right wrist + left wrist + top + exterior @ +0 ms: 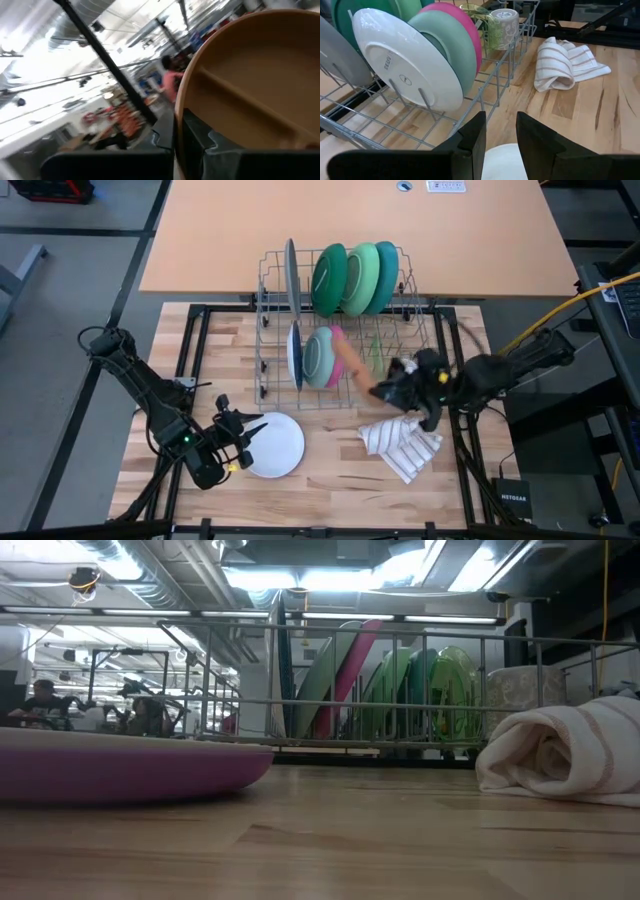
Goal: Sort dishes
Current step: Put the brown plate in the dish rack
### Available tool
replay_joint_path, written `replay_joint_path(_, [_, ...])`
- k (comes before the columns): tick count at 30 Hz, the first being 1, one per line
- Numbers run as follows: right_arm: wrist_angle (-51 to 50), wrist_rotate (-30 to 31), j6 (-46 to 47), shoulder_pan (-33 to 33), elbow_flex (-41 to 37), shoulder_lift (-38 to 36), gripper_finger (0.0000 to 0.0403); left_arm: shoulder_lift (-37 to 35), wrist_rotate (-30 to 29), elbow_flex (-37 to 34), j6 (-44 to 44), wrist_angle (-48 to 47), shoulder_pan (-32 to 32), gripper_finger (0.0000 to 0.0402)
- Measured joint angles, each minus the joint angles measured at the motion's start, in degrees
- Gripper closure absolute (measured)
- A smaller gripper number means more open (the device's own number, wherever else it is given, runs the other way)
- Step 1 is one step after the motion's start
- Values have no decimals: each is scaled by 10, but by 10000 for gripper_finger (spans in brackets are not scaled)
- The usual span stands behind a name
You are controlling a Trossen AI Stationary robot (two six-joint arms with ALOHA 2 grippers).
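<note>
Your right gripper [385, 390] is clamped tight on the rim of a brown plate [255, 85], holding it on edge high above the front-right part of the wire dish rack [268, 340]. In the right wrist view the plate fills the space beyond the fingers and shows a raised divider ridge across its inside.

Your left gripper [245, 442] sits low at the near-left of the table [330, 490], fingers about a quarter open and holding nothing, its tips over the edge of a round plate [275, 445] that lies flat on the wood. That plate looks white from above, purple-pink in the low view.

Rack count: back row has one grey plate [291, 272] on edge plus three green-to-teal dishes [355, 278] leaning together. Front row has three: white plate [407, 62], light green dish [452, 47], pink dish [465, 20], all upright between the tines. The white one carries embossed marks on its underside.

One folded white cloth with brown stripes [400, 445] lies right of the flat plate, well apart from it. The dishes are smooth, round, matte plastic; the table is light butcher-block wood.
</note>
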Motion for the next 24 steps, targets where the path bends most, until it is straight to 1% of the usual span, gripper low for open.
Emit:
replay_joint_path(3, [-47,26,-30,0,0,-38,388,0,0,0,-1,0,0,304])
replay_joint_path(6, [-91,27,-31,0,0,-68,387,0,0,0,0,0,0,304])
replay_joint_path(12, [-122,32,-64,0,-24,-113,388,0,0,0,-12,0,1,304])
replay_joint_path(17, [-134,45,-86,-6,-81,-174,388,0,0,0,-19,0,1,304])
replay_joint_path(20, [-136,47,-72,-22,-131,-221,388,0,0,0,-31,-1,1,304])
replay_joint_path(22, [-115,36,-52,-39,-167,-250,387,0,0,0,-36,0,1,304])
replay_joint_path(24, [-77,9,-32,-59,-207,-275,387,0,-1,0,-42,-1,2,304])
